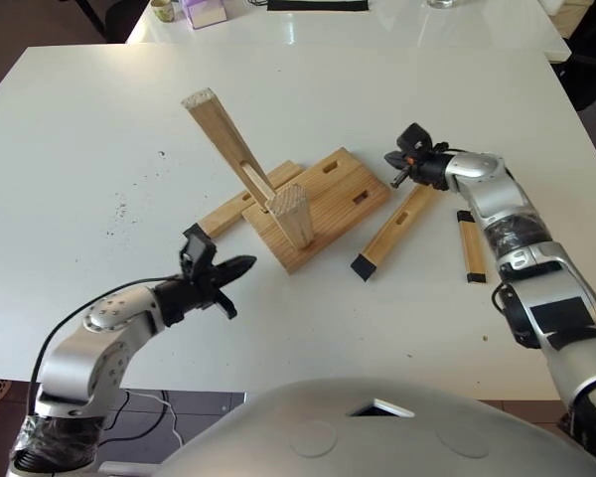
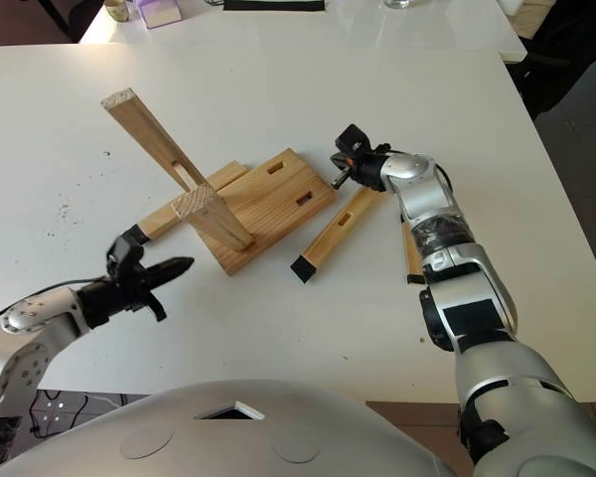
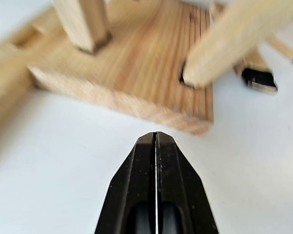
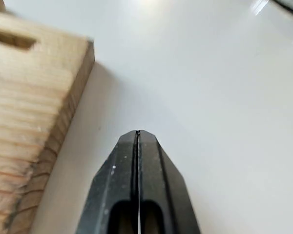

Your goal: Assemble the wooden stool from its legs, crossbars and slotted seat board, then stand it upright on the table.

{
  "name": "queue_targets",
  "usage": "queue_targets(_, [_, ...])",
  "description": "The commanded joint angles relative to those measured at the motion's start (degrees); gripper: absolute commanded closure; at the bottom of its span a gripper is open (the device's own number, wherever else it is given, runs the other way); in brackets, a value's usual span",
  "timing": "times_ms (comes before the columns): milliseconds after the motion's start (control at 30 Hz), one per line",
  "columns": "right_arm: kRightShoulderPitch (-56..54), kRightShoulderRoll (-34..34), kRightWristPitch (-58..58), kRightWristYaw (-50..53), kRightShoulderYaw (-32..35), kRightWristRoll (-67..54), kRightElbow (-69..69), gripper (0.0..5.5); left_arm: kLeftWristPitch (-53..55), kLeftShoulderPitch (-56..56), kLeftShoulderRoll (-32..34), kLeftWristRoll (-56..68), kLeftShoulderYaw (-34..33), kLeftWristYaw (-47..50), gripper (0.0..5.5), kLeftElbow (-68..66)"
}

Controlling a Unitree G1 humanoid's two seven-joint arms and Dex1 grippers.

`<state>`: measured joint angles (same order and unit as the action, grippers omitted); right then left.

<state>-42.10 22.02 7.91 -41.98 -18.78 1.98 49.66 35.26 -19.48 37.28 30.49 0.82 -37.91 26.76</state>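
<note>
Shut tight on nothing, the left hand (image 1: 240, 266), fingers (image 3: 136, 185) pressed flat together, low over the white tabletop (image 1: 79, 129) and aimed at the near edge of the seat board (image 1: 330, 199), a small gap short of it. Likewise pinched closed and empty, the right hand (image 4: 138, 134), held just beside the board's far right corner without touching it, above the far end of a loose leg (image 1: 392, 234). Between the two hands, the seat board flat on the middle of the tabletop, two open slots (image 1: 333, 166) showing on its right half. Planted in its left half, a tall leg (image 1: 228, 139) leaning far and to the left, and, joined to it by a crossbar, a second leg (image 1: 290, 214) tilted toward the near edge. Flat on the tabletop at the board's left, a third leg (image 1: 233, 209), its end against or under the board, impossible to tell which. To the right, the loose leg with a black cap on its near end, close to the board but apart from it. Farther right, a short crossbar (image 1: 468, 246) with black tips, alongside the right forearm. Out on the left of the tabletop, a scatter of dark specks (image 1: 119, 211).
</note>
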Motion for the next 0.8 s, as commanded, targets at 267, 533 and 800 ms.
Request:
queue_targets(267, [7.9,6.0,0.2,-22.2,-4.0,0.9,-17.2,5.48,0.1,7.5,-3.5,-6.4,2.3,4.3,5.5,-5.8])
queue_targets(533, [16.0,13.4,4.0,-29.9,-4.5,-0.3,-36.0,5.48,-2.5,9.1,-0.6,-9.0,-3.2,3.3,5.5,-10.7])
queue_targets(800, [10.1,17.8,4.1,-29.7,4.6,-3.6,-35.3,5.48,1.5,7.1,-1.8,1.8,-19.4,2.9,5.5,-6.8])
